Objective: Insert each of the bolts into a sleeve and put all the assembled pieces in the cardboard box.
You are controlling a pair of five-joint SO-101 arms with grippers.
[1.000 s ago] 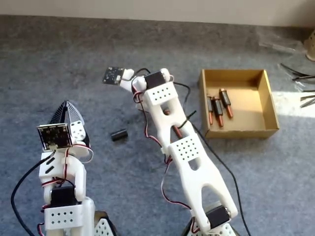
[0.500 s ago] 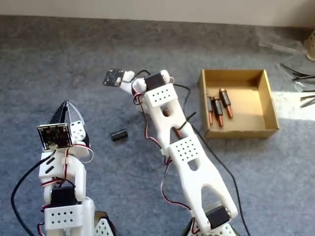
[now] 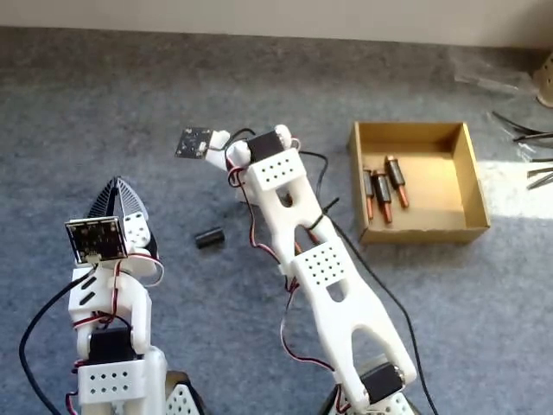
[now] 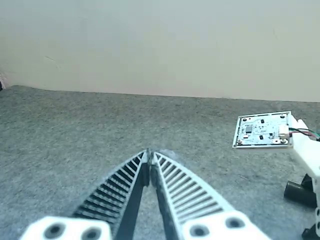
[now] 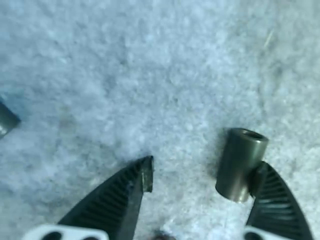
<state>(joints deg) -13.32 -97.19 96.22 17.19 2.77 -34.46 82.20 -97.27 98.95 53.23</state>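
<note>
Sleeve (image 5: 241, 165) laid on the grey counter (image 5: 150, 65), set against one of the widely spread right fingers (image 5: 125, 195), left fingers (image 4: 175, 185) pressed together on nothing, three assembled pieces (image 3: 383, 197) kept in the box (image 3: 423, 233).

My pincer (image 4: 149, 154) sits in the foreground at mid-frame, its two ribbed black fingers pressed tip to tip above grey carpet (image 4: 65, 130) that runs back to a pale wall (image 4: 150, 45). Off at the frame's edge, the other arm's circuit board (image 4: 262, 130) hangs on a white mount (image 4: 306, 155). A black sleeve (image 4: 296, 192) lies on the carpet below the board, partly hidden by that mount.
</note>
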